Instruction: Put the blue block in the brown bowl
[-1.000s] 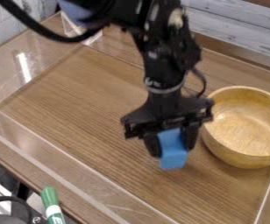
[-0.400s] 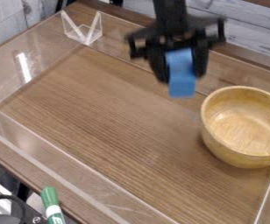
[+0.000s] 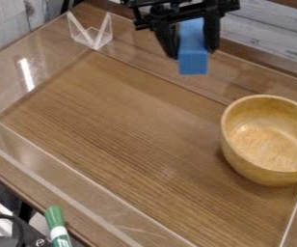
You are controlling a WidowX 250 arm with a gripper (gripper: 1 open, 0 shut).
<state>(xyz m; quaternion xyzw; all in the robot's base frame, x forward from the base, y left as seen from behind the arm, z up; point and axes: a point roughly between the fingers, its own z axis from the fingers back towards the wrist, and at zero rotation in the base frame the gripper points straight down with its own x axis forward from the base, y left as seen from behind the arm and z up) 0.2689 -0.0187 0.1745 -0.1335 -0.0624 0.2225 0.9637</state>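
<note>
One dark cable (image 3: pixel 7 218): curved at the lower left corner, partly cut off by the picture's edge.
Bright glare (image 3: pixel 26 72): a short pale streak on the shiny left part of the surface, upright in the view.
Green-and-white marker (image 3: pixel 57 226): near the bottom edge, just to the right of the dark cable, its green part showing at both the upper and lower portions, with white between.
Clear angular stand (image 3: pixel 92 31): at the far left of the tabletop, with pale slanted edges that catch the light.
Brown tabletop (image 3: pixel 119 130): wood with fine grain, spreading across the middle of the view and running on under the bowl.
Black gripper (image 3: pixel 190 37): reaching in from the top, right of the clear stand, its dark fingers clamped on the blue block from either side; the upper part of the arm runs out of view.
Blue block (image 3: pixel 193 52): in the grip, upright, its lower part showing below the fingers and its upper part partly covered by them; it is outside the bowl, beyond it and to its left in the view, well apart from its rim.
Brown bowl (image 3: pixel 267 142): round and wooden, open side up, at the right, with a thick pale rim and grain showing on its inner wall.
White boards (image 3: pixel 270 30): behind the tabletop at the upper right.
</note>
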